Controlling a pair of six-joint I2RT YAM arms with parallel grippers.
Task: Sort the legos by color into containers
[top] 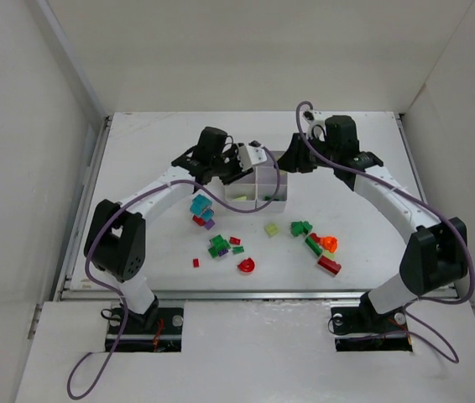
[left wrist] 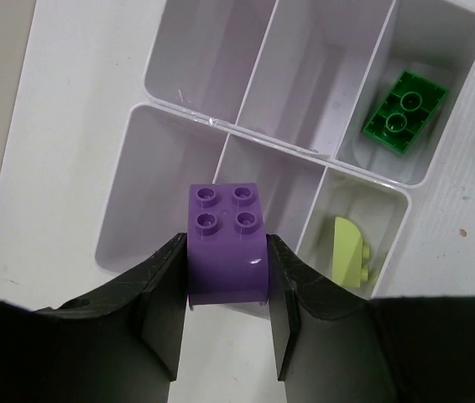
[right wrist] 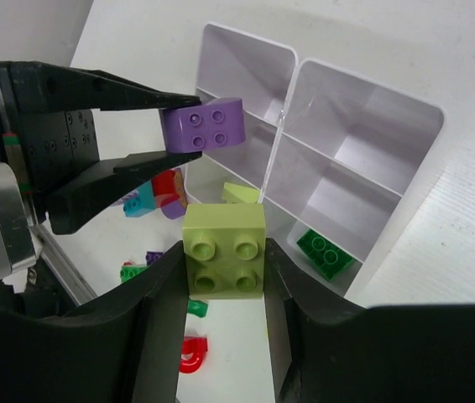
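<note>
Two grips: left claw (left wrist: pixel 227 269) pinching purple brick (left wrist: pixel 225 239), right claw (right wrist: pixel 225 264) pinching lime brick (right wrist: pixel 225 248)

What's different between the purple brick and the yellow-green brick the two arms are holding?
Colour: the purple brick is violet, the yellow-green brick pale lime. Shape: the purple brick has one rounded side; the yellow-green brick looks square all round. Holder: the left gripper clamps the purple brick, the right gripper the yellow-green one. Both show four studs, two by two.
</note>
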